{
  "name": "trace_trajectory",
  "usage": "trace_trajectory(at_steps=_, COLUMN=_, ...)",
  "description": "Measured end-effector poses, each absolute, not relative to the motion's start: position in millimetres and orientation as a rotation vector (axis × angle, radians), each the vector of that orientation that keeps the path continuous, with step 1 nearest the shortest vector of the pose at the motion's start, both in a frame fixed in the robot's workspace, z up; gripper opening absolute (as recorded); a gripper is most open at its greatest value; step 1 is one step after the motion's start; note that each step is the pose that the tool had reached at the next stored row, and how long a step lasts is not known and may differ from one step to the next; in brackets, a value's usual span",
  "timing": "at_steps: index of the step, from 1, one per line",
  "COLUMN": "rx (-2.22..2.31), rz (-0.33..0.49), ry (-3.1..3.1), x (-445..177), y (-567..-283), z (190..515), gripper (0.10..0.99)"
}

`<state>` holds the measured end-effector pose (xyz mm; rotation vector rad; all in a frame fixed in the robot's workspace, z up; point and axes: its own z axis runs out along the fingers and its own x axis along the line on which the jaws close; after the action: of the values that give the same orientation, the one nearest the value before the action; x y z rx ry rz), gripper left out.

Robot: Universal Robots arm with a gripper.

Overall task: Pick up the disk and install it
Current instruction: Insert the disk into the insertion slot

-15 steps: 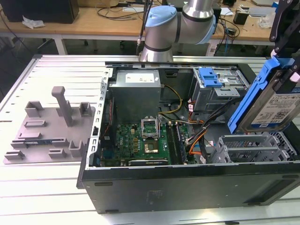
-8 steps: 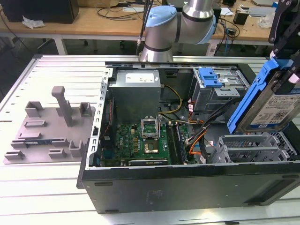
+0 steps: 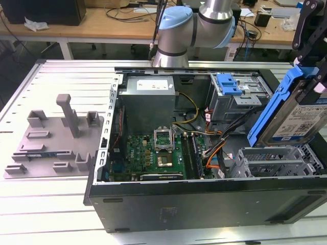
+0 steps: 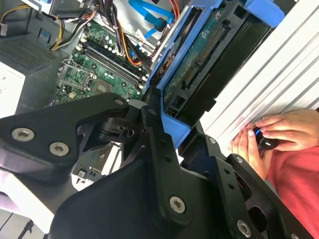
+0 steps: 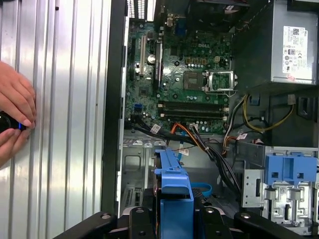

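the flat rectangular silver disk (image 3: pixel 295 113), raised over the black computer case (image 3: pixel 204 204), shows dull metal, a white paper label (image 3: pixel 306 127) and glossy bright blue plastic rails (image 3: pixel 278 107). the case is matt painted sheet metal. beside the case, a grey moulded tray (image 3: pixel 56 138) looks matt plastic on a ribbed satin-finished metal table (image 3: pixel 41 206).

The disk (image 3: pixel 301 117) is finished in silver, with a white-and-blue printed label and bright blue carrier rails, and the gripper (image 5: pixel 174 217) is seen in black. The motherboard (image 3: pixel 153 153) is coloured green, the computer case (image 3: pixel 204 204) black, and the power supply (image 3: pixel 148 99) grey with a white label. A blue latch (image 3: pixel 228 84), yellow cables (image 3: pixel 195 108) and orange cables (image 3: pixel 214 148) are noted. The tray (image 3: pixel 51 148) is grey, the table (image 3: pixel 51 214) ribbed silver, and a person's garment (image 4: pixel 299 189) red
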<state>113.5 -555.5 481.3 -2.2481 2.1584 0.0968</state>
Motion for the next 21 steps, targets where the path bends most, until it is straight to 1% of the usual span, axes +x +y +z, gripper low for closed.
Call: trace_trajectory(at_steps=21, rx=-2.226, rz=0.096, ry=2.181, x=114.6, y=-558.1, z=467.1, gripper=0.369)
